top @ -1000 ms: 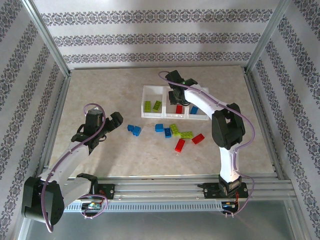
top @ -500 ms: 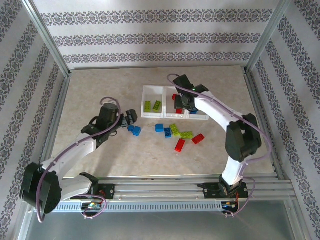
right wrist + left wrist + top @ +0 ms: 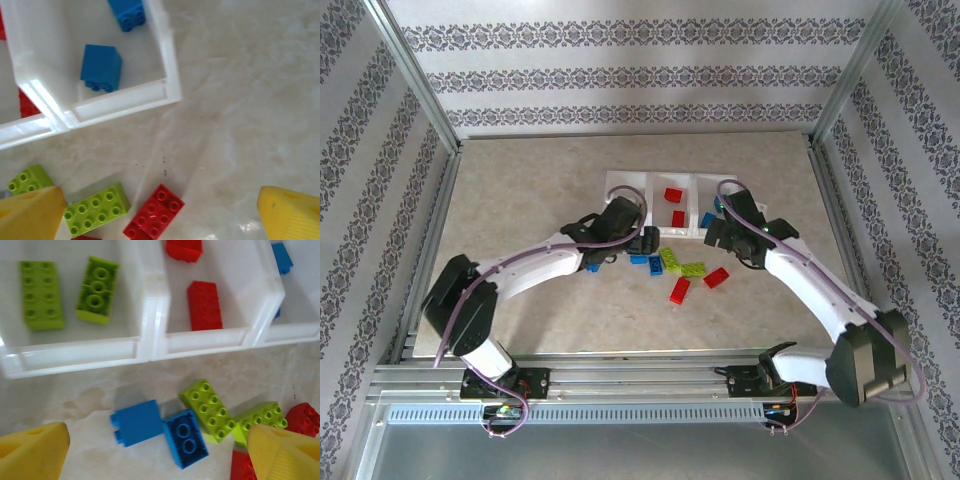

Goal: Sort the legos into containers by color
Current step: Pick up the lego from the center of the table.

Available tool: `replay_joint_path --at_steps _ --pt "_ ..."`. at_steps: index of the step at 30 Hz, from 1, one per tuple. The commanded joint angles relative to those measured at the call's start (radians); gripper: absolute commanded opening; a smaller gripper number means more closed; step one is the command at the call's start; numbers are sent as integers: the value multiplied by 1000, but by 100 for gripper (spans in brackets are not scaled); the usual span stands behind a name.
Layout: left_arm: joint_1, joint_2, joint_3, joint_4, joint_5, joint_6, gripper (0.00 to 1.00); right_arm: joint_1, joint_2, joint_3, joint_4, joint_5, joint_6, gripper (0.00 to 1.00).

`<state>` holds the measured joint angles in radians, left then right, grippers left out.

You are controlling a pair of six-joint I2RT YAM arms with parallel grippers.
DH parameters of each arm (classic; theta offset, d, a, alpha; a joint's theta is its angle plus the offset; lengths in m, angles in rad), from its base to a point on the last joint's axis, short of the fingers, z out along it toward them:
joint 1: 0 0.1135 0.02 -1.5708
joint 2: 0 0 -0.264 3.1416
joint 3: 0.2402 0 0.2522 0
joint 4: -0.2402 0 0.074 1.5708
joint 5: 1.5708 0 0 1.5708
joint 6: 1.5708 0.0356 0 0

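Near the containers (image 3: pixel 150 347), loose legos (image 3: pixel 136 422) on marbled tabletop (image 3: pixel 70 405).

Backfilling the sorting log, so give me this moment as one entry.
left tool: open, over loose blue bricks | right tool: open, empty, by tray corner | tray: one color per compartment

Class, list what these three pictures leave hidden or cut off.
Top view: the left arm covers most of the tray's left compartment, hiding its contents.
Left wrist view: the top edge cuts a red brick.
Right wrist view: the top edge cuts a blue brick; a yellow fingertip partly hides a green brick.
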<state>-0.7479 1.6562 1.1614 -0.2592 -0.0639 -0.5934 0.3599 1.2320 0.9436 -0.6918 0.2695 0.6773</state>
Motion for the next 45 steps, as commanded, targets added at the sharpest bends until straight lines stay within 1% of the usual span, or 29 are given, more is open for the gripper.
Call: replay_joint_path --at_steps 1,4,7,13,19,25,27,34,38,40,45 --pt "-36 88 91 -93 -6 28 90 -28 -73 -42 -5 32 44 98" --pt "-59 169 174 -127 -2 34 86 -40 -108 -58 -5 34 48 99" --pt "-79 232 239 -148 -2 43 85 -44 -112 -62 -5 36 51 98" --pt "-95 322 311 -163 12 47 83 -44 -93 -70 1 29 58 98" --pt "-102 392 370 -169 33 69 83 -45 -97 -84 11 27 62 98" --pt "-102 460 425 -201 49 61 82 -47 -107 -92 14 30 65 98" --pt "-102 478 437 -208 55 59 79 -47 -109 -97 15 28 68 99" --pt "-102 501 449 -246 60 55 78 -49 -101 -104 21 25 72 98" --pt "-102 498 421 -262 61 46 73 -50 -91 -106 25 25 78 98" --pt "-102 491 399 -267 52 38 67 -50 -88 -106 28 23 78 98" --pt "-102 478 371 -291 11 33 58 -50 -79 -106 32 16 82 98"
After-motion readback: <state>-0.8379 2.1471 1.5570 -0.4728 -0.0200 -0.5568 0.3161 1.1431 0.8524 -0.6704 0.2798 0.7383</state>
